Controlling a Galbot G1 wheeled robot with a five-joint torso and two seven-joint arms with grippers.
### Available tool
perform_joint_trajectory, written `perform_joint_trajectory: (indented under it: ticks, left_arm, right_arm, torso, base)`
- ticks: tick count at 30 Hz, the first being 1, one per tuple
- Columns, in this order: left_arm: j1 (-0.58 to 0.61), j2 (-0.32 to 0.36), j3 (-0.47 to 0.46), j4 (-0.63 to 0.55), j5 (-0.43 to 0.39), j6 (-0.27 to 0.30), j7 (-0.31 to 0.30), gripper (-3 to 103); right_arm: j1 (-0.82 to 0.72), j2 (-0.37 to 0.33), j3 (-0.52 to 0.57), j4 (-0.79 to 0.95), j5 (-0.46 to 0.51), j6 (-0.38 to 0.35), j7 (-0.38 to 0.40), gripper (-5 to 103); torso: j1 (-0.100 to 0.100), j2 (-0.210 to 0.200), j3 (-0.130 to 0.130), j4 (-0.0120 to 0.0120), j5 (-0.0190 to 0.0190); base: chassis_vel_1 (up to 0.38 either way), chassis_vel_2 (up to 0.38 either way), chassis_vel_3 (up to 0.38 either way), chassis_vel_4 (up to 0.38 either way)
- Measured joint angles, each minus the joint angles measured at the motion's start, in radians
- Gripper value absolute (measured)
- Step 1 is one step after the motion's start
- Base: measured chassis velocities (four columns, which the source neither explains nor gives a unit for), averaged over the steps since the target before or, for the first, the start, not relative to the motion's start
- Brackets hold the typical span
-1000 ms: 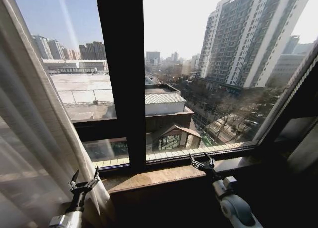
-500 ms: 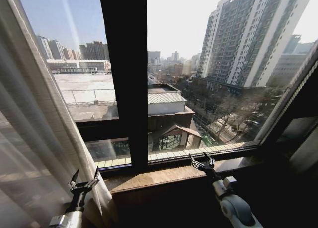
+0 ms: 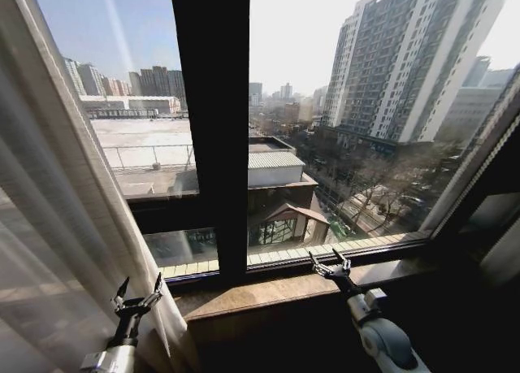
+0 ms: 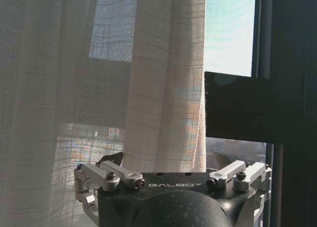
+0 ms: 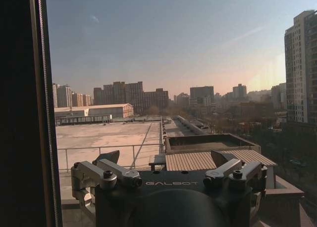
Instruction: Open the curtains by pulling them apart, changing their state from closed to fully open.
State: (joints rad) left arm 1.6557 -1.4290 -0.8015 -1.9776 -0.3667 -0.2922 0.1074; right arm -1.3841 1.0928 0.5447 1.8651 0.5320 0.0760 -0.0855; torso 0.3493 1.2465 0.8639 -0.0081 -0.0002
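- "GALBOT" in pale caps, embossed/printed on dark housing of left gripper [image 4: 173, 170], left wrist view, centred betw. the two finger mounts.
- Same "GALBOT" mark on housing of right gripper [image 5: 168, 167], right wrist view, same spot.
- Head view: no legible txt on either arm, window frame or sill.
- Bldgs outside: no signs or nos. readable.
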Motion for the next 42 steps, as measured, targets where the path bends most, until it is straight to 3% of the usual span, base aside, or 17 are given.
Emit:
perform_joint_trajectory:
  ticks: [42]
  left_arm:
    - [0.000, 0.000, 0.000, 0.000, 0.000, 0.000, 0.000, 100]
  right_arm:
    - [0.000, 0.000, 0.000, 0.000, 0.000, 0.000, 0.000, 100]
  torso:
    - [0.000, 0.000, 0.000, -0.0001, 0.0002]
  base:
    - [0.000, 0.000, 0.000, 0.000]
